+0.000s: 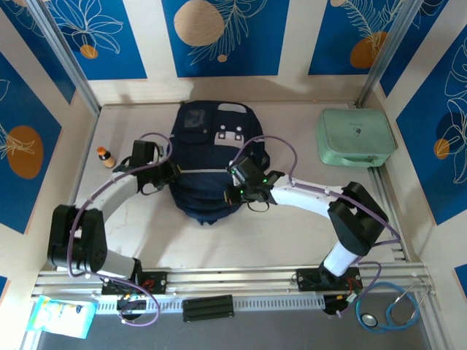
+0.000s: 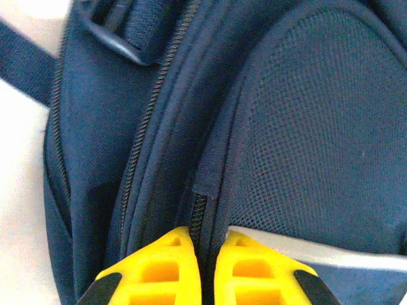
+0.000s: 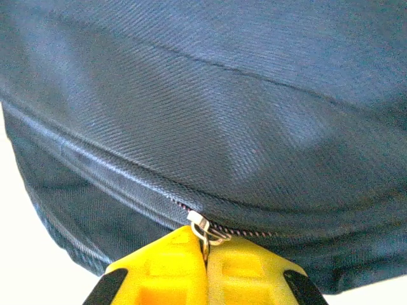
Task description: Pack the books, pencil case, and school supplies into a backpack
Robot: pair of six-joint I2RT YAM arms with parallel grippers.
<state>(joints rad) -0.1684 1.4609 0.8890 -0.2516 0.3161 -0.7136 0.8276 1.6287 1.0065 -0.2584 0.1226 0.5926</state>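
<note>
The navy backpack (image 1: 211,157) lies flat in the middle of the table, grey-patched pocket facing up. My left gripper (image 1: 171,173) is at its left side; in the left wrist view its yellow fingers (image 2: 172,267) pinch a fabric seam beside a zipper (image 2: 198,213) of the backpack (image 2: 299,127). My right gripper (image 1: 235,191) is at the bag's near right edge, shut (image 3: 205,244) on the small metal zipper pull (image 3: 202,225) of a mostly closed zipper. Books and school supplies are hidden or out of view.
A mint-green rounded case (image 1: 355,137) sits at the back right. A small orange-capped bottle (image 1: 106,156) stands left of the bag. Off the table's front edge lie a stethoscope (image 1: 394,310) and a pale blue flat packet (image 1: 62,316).
</note>
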